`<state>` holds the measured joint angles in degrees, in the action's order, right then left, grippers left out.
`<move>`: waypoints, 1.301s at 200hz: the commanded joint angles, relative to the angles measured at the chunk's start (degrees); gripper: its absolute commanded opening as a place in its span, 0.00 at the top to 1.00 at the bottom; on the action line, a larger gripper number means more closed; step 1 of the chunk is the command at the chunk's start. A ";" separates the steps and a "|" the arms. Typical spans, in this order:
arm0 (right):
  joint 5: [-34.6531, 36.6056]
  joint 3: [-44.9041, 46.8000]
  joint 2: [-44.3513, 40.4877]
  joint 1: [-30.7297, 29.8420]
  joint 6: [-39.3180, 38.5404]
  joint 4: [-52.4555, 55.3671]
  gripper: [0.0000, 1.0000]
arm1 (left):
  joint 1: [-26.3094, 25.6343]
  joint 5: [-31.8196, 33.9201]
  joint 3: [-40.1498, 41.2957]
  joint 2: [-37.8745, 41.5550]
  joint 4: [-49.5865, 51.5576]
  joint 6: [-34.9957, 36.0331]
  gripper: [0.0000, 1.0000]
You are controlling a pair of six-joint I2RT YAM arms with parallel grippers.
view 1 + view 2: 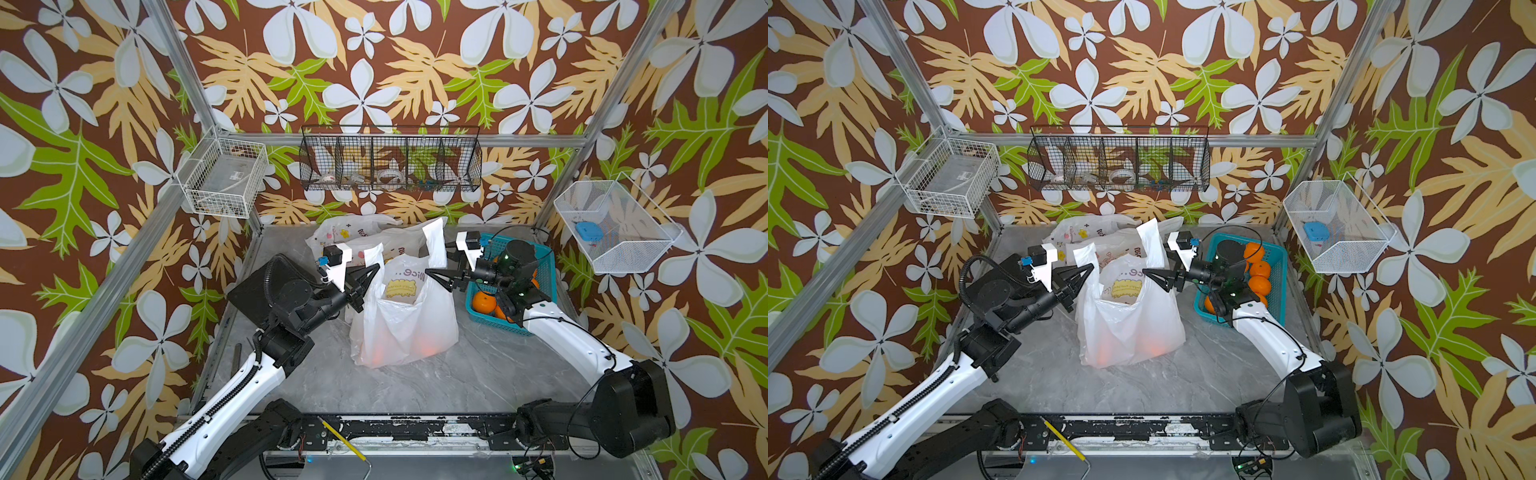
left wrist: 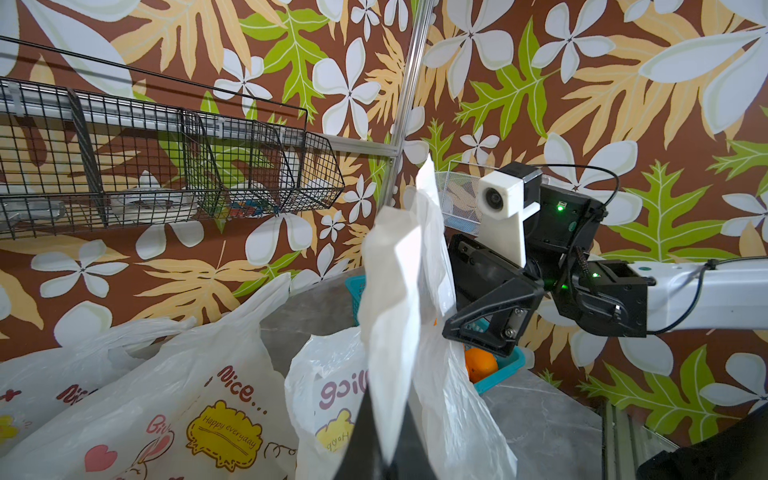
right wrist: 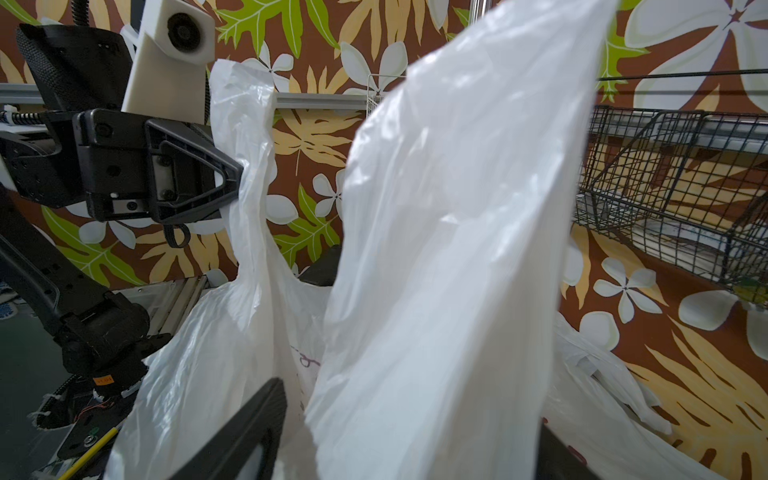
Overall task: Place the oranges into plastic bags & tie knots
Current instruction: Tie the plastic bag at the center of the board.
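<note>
Two handles stand up from the filled plastic bag (image 1: 403, 328) in the middle of the table (image 1: 478, 374), with a few oranges (image 1: 376, 353) glowing through its base. The left claw (image 1: 377, 266) is pinched tight on the left handle (image 1: 371, 254). The right claw (image 1: 434, 277) has its jaws apart on either side of the right handle (image 1: 436, 245), as the right wrist view shows, and grips nothing yet. The step in hand looks like taking that second handle so a knot can start. It would go best if the claw closes across the strip's whole width, since thin film may slip from a partial bite. Room is tight on the right, where the teal basket (image 1: 545, 266) of remaining oranges (image 1: 482, 301) sits just beside the wrist, and behind, where spare bags (image 1: 353, 232) lie. The table in front of the bag is open for crossing the handles.
</note>
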<state>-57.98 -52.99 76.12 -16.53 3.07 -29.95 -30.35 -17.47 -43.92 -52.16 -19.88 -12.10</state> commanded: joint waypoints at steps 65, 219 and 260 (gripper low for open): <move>1.04 3.04 -7.16 -0.34 -5.89 12.35 1.00 | 0.79 -5.80 -5.56 -4.48 7.67 11.02 0.67; 0.64 2.46 -7.80 -0.34 -6.32 15.48 1.00 | 1.52 -16.21 6.17 -4.61 -9.10 8.38 0.20; -0.11 2.46 -8.44 -0.34 -6.18 15.57 1.00 | 1.52 -16.90 3.35 -9.48 -10.49 9.75 0.26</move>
<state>-57.04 -50.35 67.96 -16.88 -3.27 -14.13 -28.93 -33.08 -39.00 -59.51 -27.07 -3.81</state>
